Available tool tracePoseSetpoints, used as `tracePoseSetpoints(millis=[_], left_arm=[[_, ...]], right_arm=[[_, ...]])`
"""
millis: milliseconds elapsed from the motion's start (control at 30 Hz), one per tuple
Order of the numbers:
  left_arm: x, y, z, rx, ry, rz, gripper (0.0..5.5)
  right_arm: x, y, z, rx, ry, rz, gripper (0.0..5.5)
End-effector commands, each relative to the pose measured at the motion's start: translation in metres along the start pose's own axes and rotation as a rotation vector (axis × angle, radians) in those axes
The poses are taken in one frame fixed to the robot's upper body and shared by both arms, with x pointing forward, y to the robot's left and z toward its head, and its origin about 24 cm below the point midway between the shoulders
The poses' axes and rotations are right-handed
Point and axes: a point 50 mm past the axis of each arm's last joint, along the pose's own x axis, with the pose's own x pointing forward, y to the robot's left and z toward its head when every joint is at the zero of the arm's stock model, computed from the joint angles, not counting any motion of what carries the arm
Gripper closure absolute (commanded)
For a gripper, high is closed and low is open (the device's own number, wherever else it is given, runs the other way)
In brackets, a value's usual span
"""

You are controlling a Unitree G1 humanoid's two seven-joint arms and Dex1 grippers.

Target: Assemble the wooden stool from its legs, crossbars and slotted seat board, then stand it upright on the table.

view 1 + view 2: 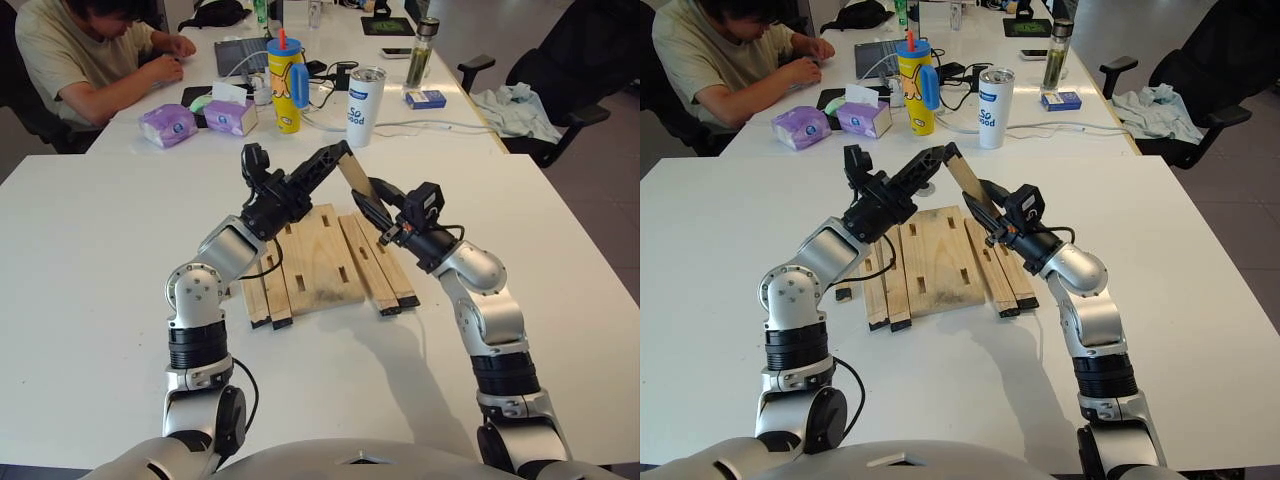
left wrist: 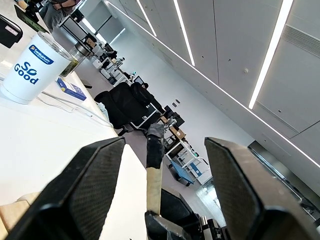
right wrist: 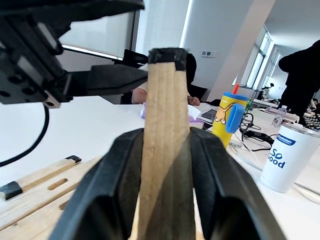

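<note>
we see both arms raised over the middle of the white table (image 1: 100, 250). the right gripper (image 1: 366, 198) is clenched on a wooden leg (image 1: 352, 178), a pale stick with a black-capped end. it holds the leg off the table, tilted so the capped end points up and toward the far left. in the right wrist view the leg (image 3: 162, 150) sits squeezed between the two dark fingers (image 3: 120, 190).

the left gripper (image 1: 338, 155) is at that capped end with its jaws released. the left wrist view shows the leg (image 2: 154, 185) standing in the gap, apart from both pads (image 2: 95, 185).

below the arms the slotted seat board (image 1: 320, 260) lies flat. loose wooden bars lie just beside it on its left (image 1: 262, 295) and on its right (image 1: 385, 270). on the far table stand a white tumbler (image 1: 366, 105) and a yellow cup (image 1: 285, 85).
</note>
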Motion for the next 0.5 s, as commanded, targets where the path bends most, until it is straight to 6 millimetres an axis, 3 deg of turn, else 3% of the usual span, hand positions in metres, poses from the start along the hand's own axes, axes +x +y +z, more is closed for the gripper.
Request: tracePoseSetpoints(millis=[33,267,500], left_arm=[[0.003,-0.0002,0.0014,0.018,0.011,0.008,2.54],[0.0038,0.0012,0.0017,0.013,0.013,0.01,2.54],[0.0036,0.001,0.0024,0.008,0.013,0.003,3.63]], right_arm=[[0.0003,0.0063,0.0058,-0.038,-0.024,0.038,4.19],[0.0015,0.0096,0.0092,-0.052,-0.04,0.054,4.19],[0.0015,0.0084,0.0093,-0.051,-0.038,0.047,4.19]])
